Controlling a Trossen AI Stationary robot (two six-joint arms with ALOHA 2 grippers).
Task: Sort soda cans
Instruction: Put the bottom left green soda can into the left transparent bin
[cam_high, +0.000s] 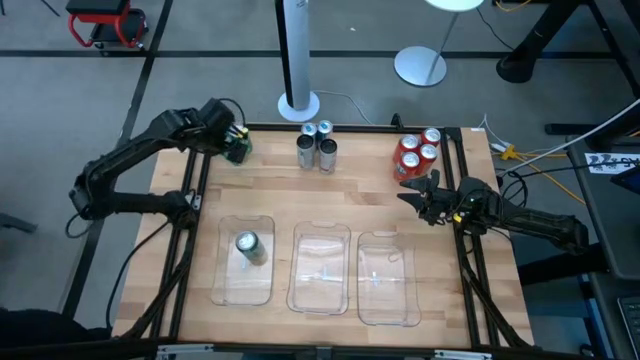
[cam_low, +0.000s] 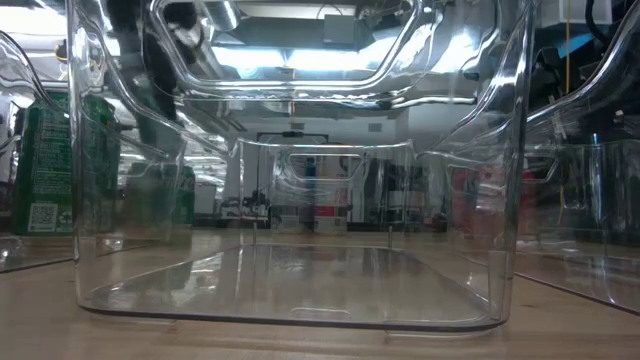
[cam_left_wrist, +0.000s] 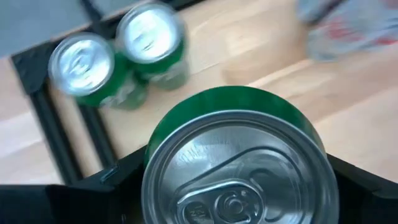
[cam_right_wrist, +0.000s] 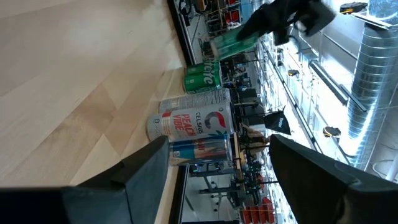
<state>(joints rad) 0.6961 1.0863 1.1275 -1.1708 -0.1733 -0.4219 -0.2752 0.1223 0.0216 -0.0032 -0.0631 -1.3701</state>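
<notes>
Three clear plastic trays sit side by side at the near end of the wooden table: a left tray, a middle tray and a right tray. They are see-through boxes with round corners. One green can stands in the left tray. Four silver-grey cans stand close together at the far edge in the middle. Four red cans stand in a bunch at the far right corner. All cans are small round tubes, most with shiny silver tops. At the far left corner, the left gripper is clamped on a green can, and two more green cans stand just behind it beside the black frame. The right gripper waits near the red cans with its fingers apart and nothing between them. A white pole on a round base stands just beyond the table.
</notes>
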